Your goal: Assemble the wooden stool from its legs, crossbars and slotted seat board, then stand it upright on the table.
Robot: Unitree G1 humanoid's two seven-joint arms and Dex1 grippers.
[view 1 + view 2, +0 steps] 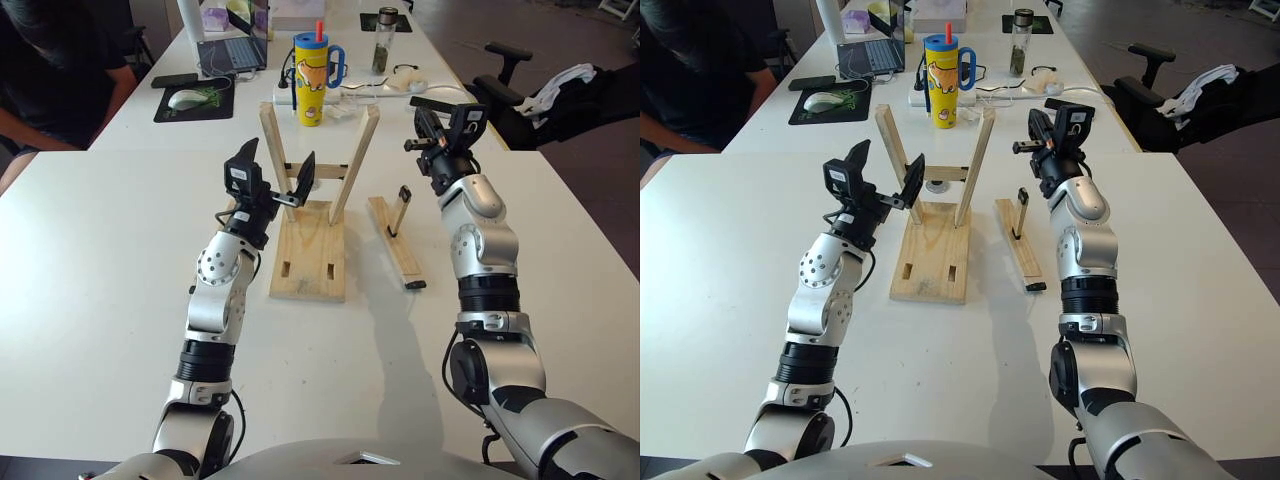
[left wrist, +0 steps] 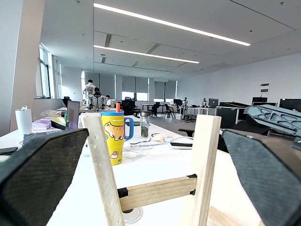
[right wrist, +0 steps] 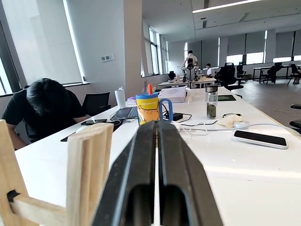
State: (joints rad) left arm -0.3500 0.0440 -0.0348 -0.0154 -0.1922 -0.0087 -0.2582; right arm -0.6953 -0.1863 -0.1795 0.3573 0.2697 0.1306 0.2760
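Observation:
The slotted seat board [image 1: 308, 255] lies flat on the white table. Two wooden legs [image 1: 357, 160] joined by a crossbar [image 1: 326, 172] stand upright at its far end. My left gripper [image 1: 274, 172] is open just in front of this frame, close to its left leg [image 2: 101, 169]; the crossbar [image 2: 157, 190] shows between its dark pads [image 2: 37, 179]. A third leg piece [image 1: 394, 240] with a black-tipped bar sticking up lies right of the board. My right gripper [image 1: 428, 118] is raised to the right of the frame, its fingers [image 3: 157, 179] pressed together on nothing.
Across the gap on the far table stand a yellow tumbler [image 1: 312, 80], a laptop [image 1: 235, 45], a mouse on a pad [image 1: 190, 100] and a bottle [image 1: 385, 40]. An office chair [image 1: 510, 90] is at the back right. A person sits at the back left.

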